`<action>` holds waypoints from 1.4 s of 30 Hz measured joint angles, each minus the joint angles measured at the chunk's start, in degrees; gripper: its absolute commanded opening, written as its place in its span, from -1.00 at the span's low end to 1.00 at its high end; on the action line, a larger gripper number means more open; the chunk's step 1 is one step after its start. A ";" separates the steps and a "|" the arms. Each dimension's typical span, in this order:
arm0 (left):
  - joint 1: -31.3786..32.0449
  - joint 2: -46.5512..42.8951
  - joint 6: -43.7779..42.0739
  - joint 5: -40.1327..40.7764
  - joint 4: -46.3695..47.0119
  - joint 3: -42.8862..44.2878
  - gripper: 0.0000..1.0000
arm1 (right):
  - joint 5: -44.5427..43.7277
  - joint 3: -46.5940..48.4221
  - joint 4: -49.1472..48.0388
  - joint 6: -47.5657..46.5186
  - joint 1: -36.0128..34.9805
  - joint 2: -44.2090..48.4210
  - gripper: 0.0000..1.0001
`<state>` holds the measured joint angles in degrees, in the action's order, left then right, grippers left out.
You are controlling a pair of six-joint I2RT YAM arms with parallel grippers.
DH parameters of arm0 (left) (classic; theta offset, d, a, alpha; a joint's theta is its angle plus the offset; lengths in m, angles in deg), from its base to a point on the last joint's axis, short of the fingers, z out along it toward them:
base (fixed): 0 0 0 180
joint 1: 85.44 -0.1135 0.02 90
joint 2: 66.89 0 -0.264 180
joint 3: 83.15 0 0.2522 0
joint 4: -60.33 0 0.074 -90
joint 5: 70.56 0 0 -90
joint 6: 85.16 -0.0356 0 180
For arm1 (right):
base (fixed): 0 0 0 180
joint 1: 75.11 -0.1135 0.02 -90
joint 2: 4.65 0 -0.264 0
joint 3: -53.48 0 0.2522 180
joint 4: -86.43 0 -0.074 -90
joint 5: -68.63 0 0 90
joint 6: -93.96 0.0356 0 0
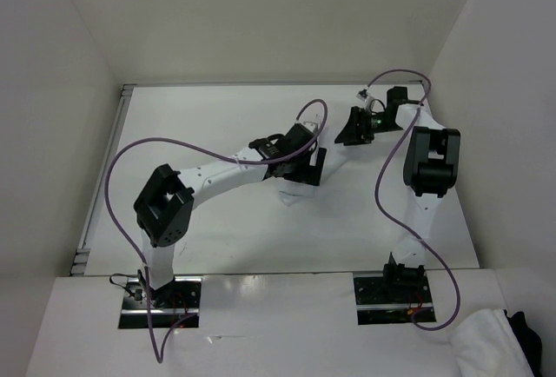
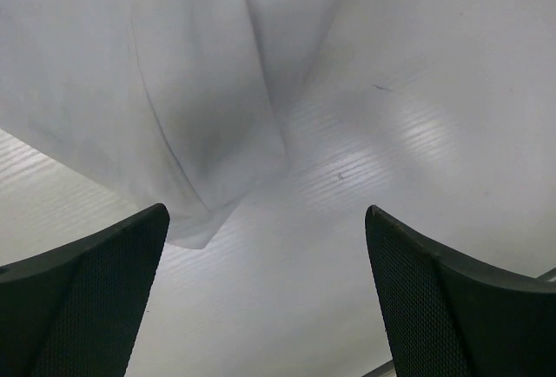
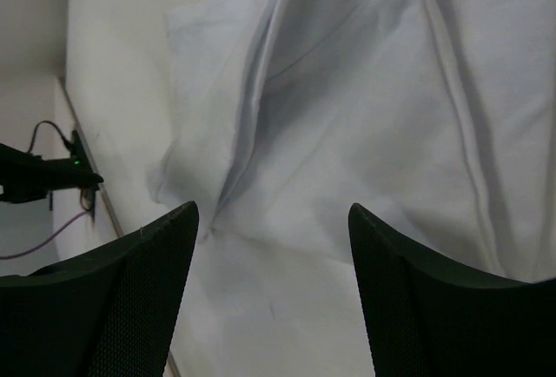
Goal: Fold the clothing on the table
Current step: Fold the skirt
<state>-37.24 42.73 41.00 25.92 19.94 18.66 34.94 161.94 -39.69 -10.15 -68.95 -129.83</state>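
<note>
The clothing [image 3: 365, 108] is thin white fabric with soft creases, lying rumpled and partly folded over on the table [image 1: 200, 229]. In the top view only a pale corner of the clothing [image 1: 293, 193] shows under the left arm. My left gripper [image 2: 268, 221] is open above bare table, with a corner of the clothing [image 2: 174, 116] lying just beyond its left finger [image 2: 87, 299]. My right gripper [image 3: 271, 212] is open and hovers low over the clothing, near its creased edge. From above, the left gripper [image 1: 308, 168] and right gripper [image 1: 356, 125] sit close together at mid table.
White wall panels [image 1: 52, 116] close in the table on three sides, with a metal strip [image 1: 102, 177] along the left edge. A bulky white fabric mound [image 1: 486, 342] and a black item [image 1: 524, 329] lie at the near right corner. Purple cables [image 1: 117, 177] loop off both arms.
</note>
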 measured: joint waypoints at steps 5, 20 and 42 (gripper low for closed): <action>0.55 -0.87 -0.11 4.20 -1.38 0.22 1.00 | 3.80 0.07 1.51 -0.74 -1.14 -2.08 0.48; -7.61 -20.83 8.50 11.30 -5.62 -9.60 1.00 | 4.48 -2.12 5.18 -7.98 -11.04 -4.96 0.48; -9.16 -22.93 9.29 11.08 -8.59 -14.34 1.00 | 11.13 -11.45 8.22 -14.71 -16.46 -1.07 0.61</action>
<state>-46.40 19.81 50.29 37.00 11.35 4.32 46.07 150.48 -31.47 -24.86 -85.41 -130.90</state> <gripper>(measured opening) 1.001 0.790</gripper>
